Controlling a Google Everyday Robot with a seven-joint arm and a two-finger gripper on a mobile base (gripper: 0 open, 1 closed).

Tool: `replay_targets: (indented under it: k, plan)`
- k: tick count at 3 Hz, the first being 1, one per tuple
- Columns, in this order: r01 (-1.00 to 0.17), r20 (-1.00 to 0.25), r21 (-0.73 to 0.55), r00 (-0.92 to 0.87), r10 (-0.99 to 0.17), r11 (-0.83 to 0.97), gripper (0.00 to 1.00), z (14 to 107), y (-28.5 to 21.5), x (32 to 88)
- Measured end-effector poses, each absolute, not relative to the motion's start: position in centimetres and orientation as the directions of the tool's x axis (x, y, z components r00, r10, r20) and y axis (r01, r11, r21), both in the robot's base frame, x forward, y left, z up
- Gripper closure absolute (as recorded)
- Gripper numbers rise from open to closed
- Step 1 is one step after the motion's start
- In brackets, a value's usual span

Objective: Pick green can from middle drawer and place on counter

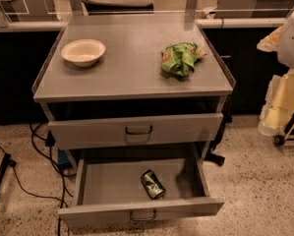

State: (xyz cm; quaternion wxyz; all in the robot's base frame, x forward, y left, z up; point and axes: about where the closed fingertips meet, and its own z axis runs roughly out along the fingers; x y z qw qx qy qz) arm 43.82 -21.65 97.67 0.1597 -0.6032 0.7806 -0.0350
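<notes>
Counter point(132, 77): plain grey. Middle drawer point(107, 181), near: same grey, dark loop handle. Green can point(153, 184): green, pale markings, silver end. Bowl point(83, 51), left: beige. Snack bag point(180, 58), right: green and orange. Floor point(254, 181): speckled beige. Gripper at the right edge.

Canteen-like (terrazzo floor point(264, 181)) — steel counter point(132, 73), glass partitions point(132, 1).

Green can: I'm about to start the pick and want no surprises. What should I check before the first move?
1. The drawer is pulled open: ok.
2. The can is uncovered, lying on its side: ok.
3. The upper drawer does not hide the can: ok.
4. The counter has bare space between bowl and bag: ok.
5. The gripper is ready above the drawer: not yet, it is off to the right.
</notes>
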Motion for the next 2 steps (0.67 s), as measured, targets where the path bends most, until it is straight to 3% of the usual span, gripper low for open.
replay_targets:
  k: [1,2]
  plan:
    - [-0.931,-0.207,-0.247,-0.221,-0.953,0.27,0.0,97.67,-21.65,43.82]
    - [-0.931,-0.207,-0.247,-0.221,-0.953,0.27,0.15,97.67,-21.65,43.82]
